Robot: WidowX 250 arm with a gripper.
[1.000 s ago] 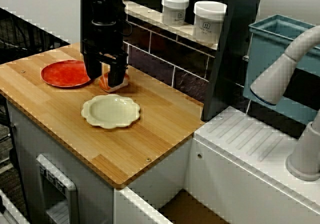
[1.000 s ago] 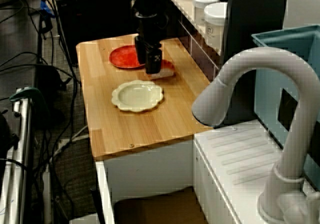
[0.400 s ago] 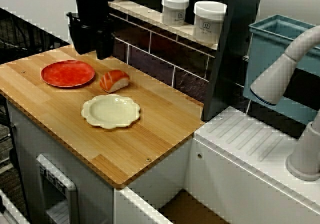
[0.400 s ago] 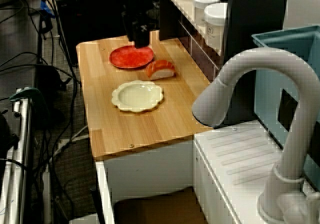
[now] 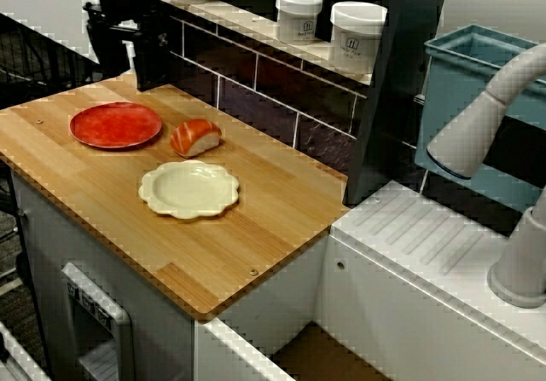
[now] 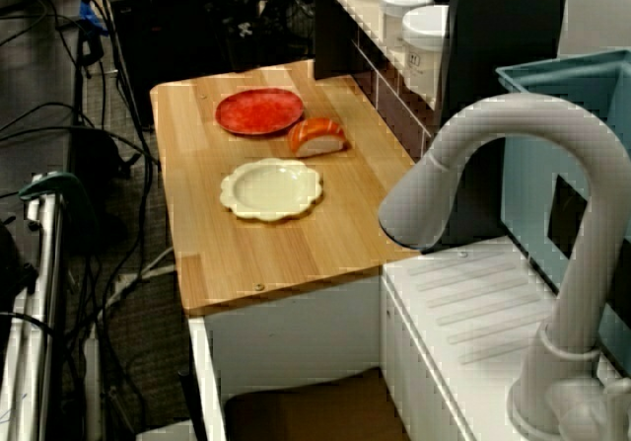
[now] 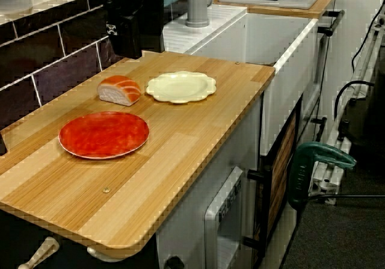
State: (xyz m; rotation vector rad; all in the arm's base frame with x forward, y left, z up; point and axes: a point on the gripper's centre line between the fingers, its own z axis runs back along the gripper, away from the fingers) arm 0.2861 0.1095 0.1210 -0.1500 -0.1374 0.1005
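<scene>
Sushi (image 5: 195, 137) lies on the bare counter (image 5: 256, 219), on neither plate, with the gripper (image 5: 130, 74) well apart from it.
The gripper hangs over the back left corner; its jaws look parted and hold nothing. The sushi sits just beside the red plate (image 5: 115, 124) and near the cream plate (image 5: 188, 188). Both plates are empty. Two lidded jars (image 5: 299, 14) stand on the shelf, their contents hidden.

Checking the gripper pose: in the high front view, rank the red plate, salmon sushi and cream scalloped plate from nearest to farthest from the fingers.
Measured from the gripper, which hangs above the back corner of the counter:
1. red plate, just below the gripper, near that corner.
2. salmon sushi, beside the plate, farther along the back.
3. cream plate, toward the front edge.
</scene>
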